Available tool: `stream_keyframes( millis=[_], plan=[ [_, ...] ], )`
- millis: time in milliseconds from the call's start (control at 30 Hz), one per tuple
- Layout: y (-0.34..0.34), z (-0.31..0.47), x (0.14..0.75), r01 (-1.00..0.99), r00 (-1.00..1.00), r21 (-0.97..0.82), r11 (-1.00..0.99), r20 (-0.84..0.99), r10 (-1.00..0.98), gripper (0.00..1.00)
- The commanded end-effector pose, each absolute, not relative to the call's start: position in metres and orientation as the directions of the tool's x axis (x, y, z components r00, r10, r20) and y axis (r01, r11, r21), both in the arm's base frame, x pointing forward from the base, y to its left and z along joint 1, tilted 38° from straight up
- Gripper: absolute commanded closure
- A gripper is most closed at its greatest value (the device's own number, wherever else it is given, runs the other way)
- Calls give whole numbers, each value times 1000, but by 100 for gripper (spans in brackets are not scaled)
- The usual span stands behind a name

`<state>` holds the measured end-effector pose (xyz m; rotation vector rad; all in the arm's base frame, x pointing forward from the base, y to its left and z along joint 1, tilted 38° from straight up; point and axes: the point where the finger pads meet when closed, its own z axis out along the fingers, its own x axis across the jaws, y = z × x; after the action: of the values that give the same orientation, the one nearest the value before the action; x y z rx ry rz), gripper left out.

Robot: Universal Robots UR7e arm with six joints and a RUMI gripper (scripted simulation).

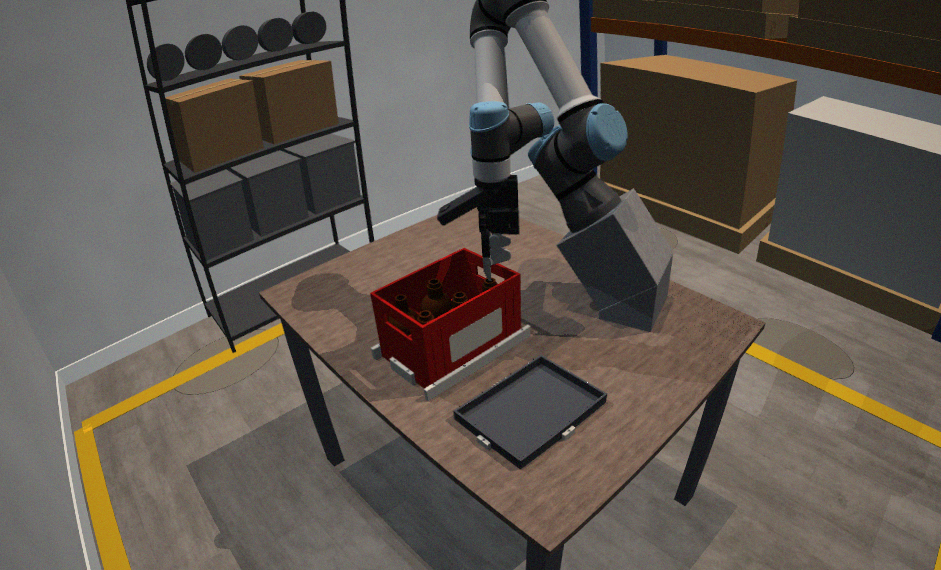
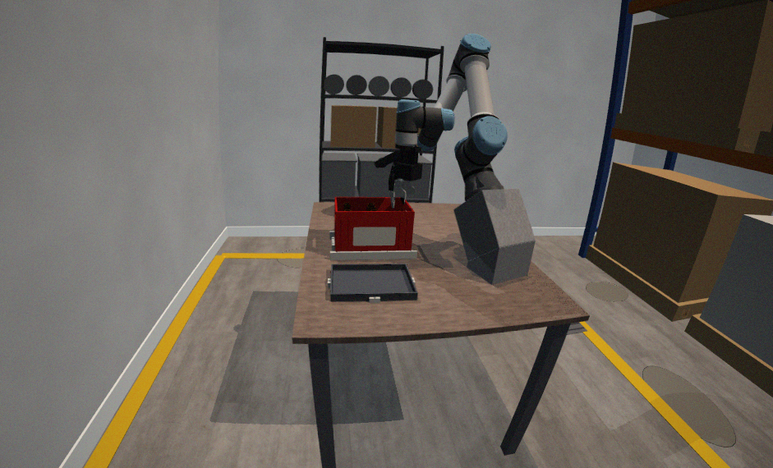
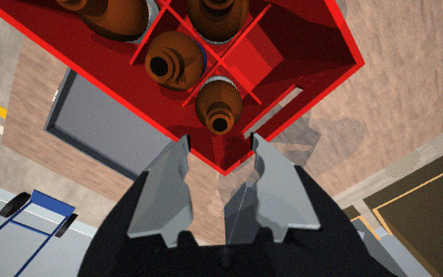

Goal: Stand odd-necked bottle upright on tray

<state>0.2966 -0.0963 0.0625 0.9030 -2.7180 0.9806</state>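
While the grey two-jaw gripper (image 3: 220, 141) hovers partly open and empty above the red plastic crate (image 3: 317, 29), it should centre its jaws over the brown glass corner bottle (image 3: 219, 104) neck before lowering squarely.

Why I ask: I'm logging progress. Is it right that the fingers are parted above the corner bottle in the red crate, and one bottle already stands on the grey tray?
Not quite. The top view shows the grey tray holding no bottle. The rest stands: the gripper is parted above the corner bottle in the red crate.
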Motion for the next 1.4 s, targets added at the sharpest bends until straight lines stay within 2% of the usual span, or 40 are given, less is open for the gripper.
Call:
stream_keyframes(
  millis=[0, 1367],
  plan=[
    [-97, 62, 296, -571, -816, -544, 615, 296, -496, 62],
    [-99, 65, 299, -570, -817, -546, 614, 294, -496, 62]
  ],
)
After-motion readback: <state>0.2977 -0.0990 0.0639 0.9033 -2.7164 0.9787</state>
